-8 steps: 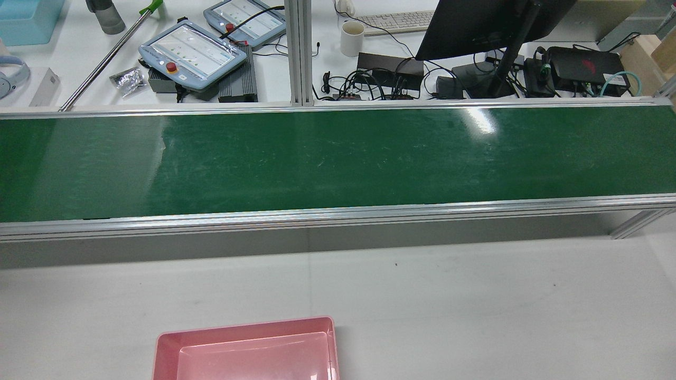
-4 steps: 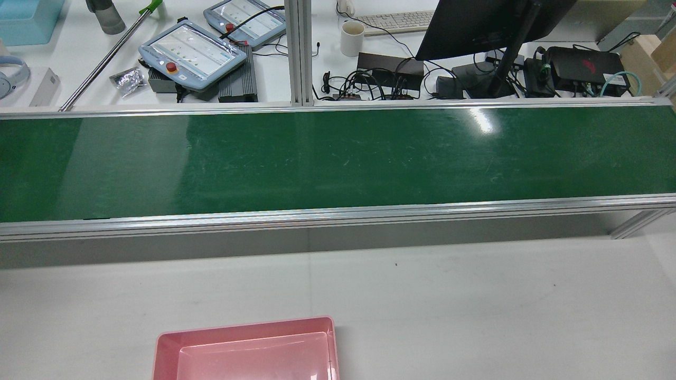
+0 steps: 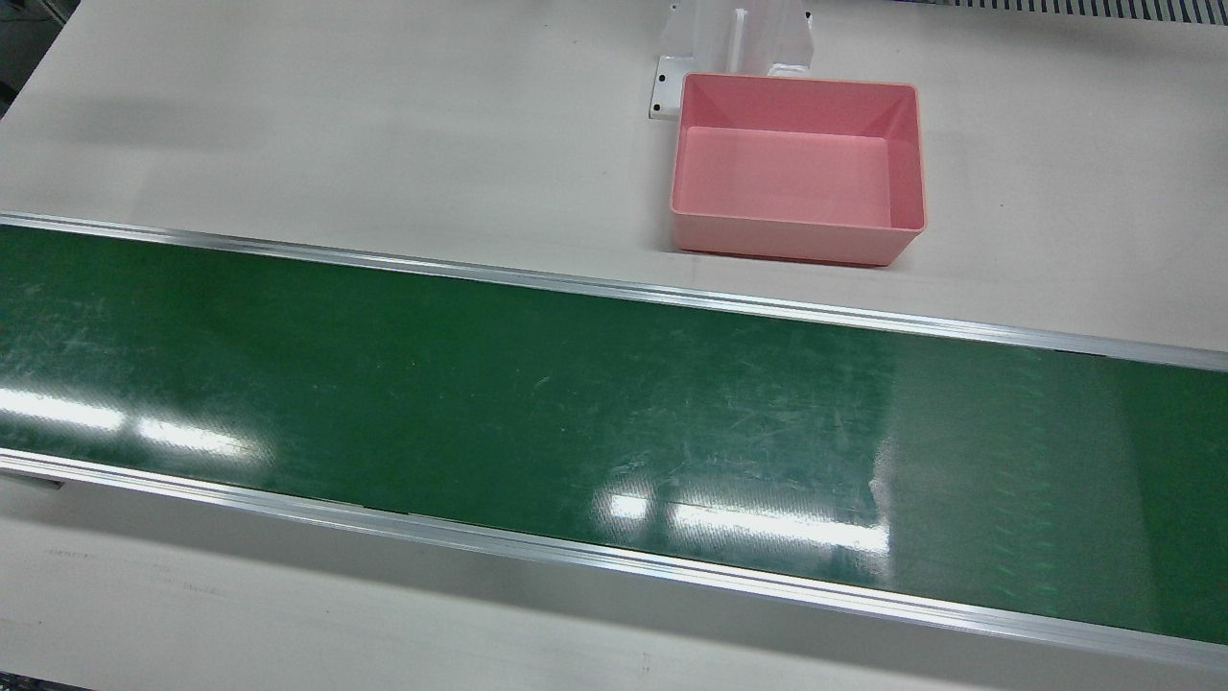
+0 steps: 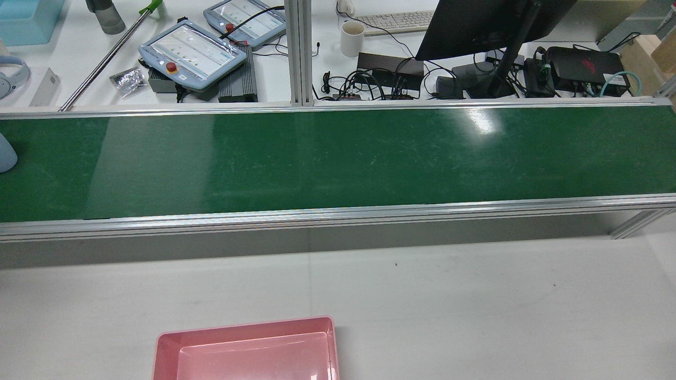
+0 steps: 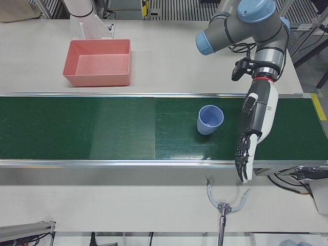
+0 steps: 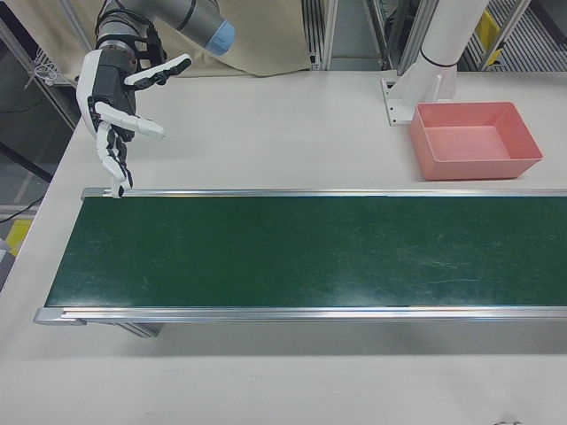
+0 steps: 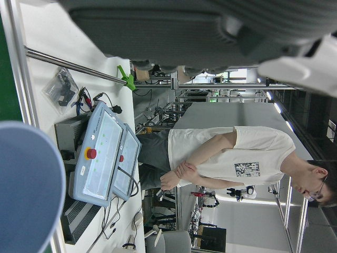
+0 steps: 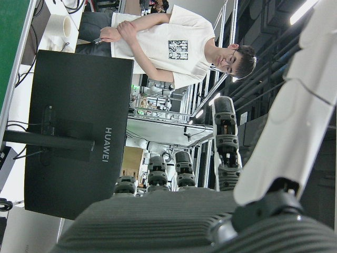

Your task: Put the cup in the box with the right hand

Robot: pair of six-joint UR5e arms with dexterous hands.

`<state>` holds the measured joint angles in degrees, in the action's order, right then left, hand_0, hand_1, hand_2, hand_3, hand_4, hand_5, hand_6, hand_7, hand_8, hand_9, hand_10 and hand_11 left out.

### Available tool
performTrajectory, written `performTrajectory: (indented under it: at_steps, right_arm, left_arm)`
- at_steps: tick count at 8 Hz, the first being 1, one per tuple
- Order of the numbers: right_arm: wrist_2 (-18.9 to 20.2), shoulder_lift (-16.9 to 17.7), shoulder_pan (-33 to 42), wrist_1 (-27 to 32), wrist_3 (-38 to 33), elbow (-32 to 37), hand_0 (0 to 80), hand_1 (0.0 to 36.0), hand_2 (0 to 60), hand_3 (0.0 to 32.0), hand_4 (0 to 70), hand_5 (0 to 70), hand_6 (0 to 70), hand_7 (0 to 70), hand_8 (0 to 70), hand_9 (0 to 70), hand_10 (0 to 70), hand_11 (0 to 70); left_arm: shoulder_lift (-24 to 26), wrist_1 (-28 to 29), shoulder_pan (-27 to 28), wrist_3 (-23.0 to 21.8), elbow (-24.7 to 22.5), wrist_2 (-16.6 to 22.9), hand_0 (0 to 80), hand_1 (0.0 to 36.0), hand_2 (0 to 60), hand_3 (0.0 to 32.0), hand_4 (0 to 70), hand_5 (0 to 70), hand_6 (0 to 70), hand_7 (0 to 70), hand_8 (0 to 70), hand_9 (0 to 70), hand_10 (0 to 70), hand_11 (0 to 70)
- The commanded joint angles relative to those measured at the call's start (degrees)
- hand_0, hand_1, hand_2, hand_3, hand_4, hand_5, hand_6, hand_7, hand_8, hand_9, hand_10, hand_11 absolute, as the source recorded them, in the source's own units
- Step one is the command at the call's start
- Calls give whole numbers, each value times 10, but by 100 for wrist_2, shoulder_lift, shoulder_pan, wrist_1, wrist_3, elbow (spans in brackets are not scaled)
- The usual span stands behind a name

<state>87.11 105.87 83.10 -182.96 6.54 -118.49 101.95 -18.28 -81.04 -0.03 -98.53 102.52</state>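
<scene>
Right hand (image 6: 120, 97) hangs spread and empty over belt's (image 6: 310, 252) end. Cup (image 5: 209, 119) upright at opposite end, beside left hand (image 5: 253, 130). Probably light, rigid, slick plastic; wrap its sidewall

Grey arm (image 5: 256, 23) with blue caps; white-and-black robot hand (image 5: 253, 128).

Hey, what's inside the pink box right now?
Nothing: the pink box shows only its bare floor in the front view. The blue cup stands upright on the green belt, outside it.
</scene>
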Motion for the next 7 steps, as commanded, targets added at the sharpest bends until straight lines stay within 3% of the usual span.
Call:
performTrajectory:
  at_steps: [1, 2, 3, 4, 5, 7]
  right_arm:
    - [-507, -1168, -1131, -1196, 977, 52, 538, 127, 17, 52, 344, 62, 48, 241, 95, 115, 36, 65]
    - [-1425, -1487, -2130, -1215, 929, 124, 521, 107, 0, 68, 292, 60, 45, 224, 102, 117, 41, 71]
    - [-1982, -1917, -2897, -1268, 937, 107, 513, 94, 0, 62, 310, 57, 47, 238, 106, 119, 45, 74]
    - [-2440, -2078, -3392, -1599, 946, -50, 515, 100, 0, 44, 301, 58, 46, 221, 103, 112, 37, 64]
    - [-2958, -2114, -3728, -1759, 954, -199, 523, 108, 1, 34, 340, 57, 48, 239, 96, 110, 30, 55]
    - [-3436, -2421, -4126, -1787, 1164, -78, 519, 106, 0, 52, 305, 57, 45, 226, 95, 109, 28, 51]
  left_arm:
    - [0, 0, 0, 3, 0, 5, 0, 0, 0, 0, 0, 0, 0, 0, 0, 0, 0, 0]
    - [0, 0, 0, 3, 0, 5, 0, 0, 0, 0, 0, 0, 0, 0, 0, 0, 0, 0]
    - [0, 0, 0, 3, 0, 5, 0, 0, 0, 0, 0, 0, 0, 0, 0, 0, 0, 0]
    - [0, 9, 0, 3, 0, -4, 0, 0, 0, 0, 0, 0, 0, 0, 0, 0, 0, 0]
    - [0, -9, 0, 3, -9, -4, 0, 0, 0, 0, 0, 0, 0, 0, 0, 0, 0, 0]
    - [0, 9, 0, 3, 0, -4, 0, 0, 0, 0, 0, 0, 0, 0, 0, 0, 0, 0]
